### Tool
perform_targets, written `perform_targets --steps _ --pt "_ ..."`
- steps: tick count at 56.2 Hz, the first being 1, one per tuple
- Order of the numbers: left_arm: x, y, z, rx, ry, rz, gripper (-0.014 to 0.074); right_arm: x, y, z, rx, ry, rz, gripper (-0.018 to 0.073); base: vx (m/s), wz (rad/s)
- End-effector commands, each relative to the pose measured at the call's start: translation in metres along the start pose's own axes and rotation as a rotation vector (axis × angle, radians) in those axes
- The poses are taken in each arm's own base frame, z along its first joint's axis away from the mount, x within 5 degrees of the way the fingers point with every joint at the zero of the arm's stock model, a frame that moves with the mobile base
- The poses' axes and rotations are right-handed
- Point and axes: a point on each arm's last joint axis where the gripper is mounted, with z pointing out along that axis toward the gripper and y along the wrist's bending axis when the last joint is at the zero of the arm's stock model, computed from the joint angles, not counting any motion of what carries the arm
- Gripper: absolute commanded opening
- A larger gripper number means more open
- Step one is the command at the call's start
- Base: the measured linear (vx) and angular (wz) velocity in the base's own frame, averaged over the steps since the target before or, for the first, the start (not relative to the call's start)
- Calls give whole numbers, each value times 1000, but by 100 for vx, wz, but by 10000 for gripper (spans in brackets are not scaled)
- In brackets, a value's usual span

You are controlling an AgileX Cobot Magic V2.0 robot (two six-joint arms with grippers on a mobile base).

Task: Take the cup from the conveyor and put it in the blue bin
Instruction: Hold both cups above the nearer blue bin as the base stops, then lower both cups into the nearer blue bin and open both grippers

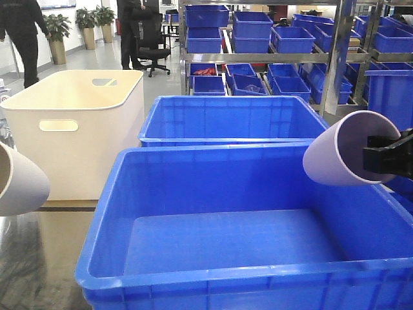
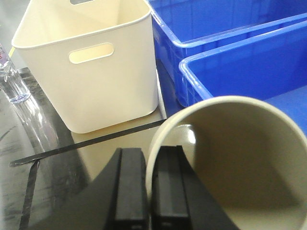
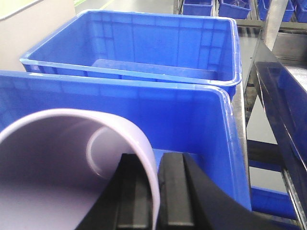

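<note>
The near blue bin [image 1: 193,187] fills the front view and holds nothing. A lavender cup [image 1: 335,155] hangs tipped on its side over the bin's right part, above its rim. My right gripper [image 1: 373,155] is shut on that cup's rim, one finger inside and one outside. The right wrist view shows the same grip [image 3: 156,160] on the cup [image 3: 53,167]. My left gripper [image 2: 149,155] is shut on the rim of a second, cream-looking cup [image 2: 240,163]. That cup hangs at the left edge [image 1: 19,184], outside the bin. I cannot tell whether the glossy dark surface [image 2: 48,182] below it is the conveyor.
A second blue bin [image 1: 226,119] stands right behind the near one. A cream tub with handle slots [image 1: 77,123] sits to the left. Steel shelving with several small blue bins [image 1: 290,39] lines the back. Two people [image 1: 22,32] and an office chair [image 1: 151,39] are far off. A clear bottle [image 2: 12,81] stands beside the tub.
</note>
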Motion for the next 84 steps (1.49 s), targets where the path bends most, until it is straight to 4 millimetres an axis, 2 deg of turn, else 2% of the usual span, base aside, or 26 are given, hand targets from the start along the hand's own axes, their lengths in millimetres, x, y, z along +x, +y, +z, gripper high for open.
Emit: perform_targets --steps 1,12,24,41,47,54,60,65,77,84 --pt "-17 1 -10 -12 -131 -15 -6 -20 1 -14 -3 -146 -6 -9 0 0" --pt "-25 0 1 14 -217 -99 -6 -22 1 -15 -4 -168 -5 -9 0 0" --pt "-28 -4 34 86 -224 -157 -6 -22 1 -10 -2 -170 -8 -9 0 0" --pt "-56 -66 79 398 -222 -41 -6 -13 0 24 0 -105 -4 -6 0 0" --pt "-55 -83 100 445 -188 -30 0 -9 0 36 1 -75 -4 -1 0 0" --pt "-44 -92 126 456 -126 -28 24 -4 -1 48 3 -45 -4 25 0 0" --pt "-35 -95 143 454 -84 -28 71 -1 -1 56 4 -22 -4 78 0 0" --pt "-30 -97 153 450 -63 -32 136 3 -1 63 4 -3 -3 157 0 0" --pt "-23 -99 163 455 -27 -31 379 13 -2 81 7 55 -2 448 0 0" --pt "-22 -99 164 453 -27 -32 465 14 -2 82 7 61 -2 575 0 0"
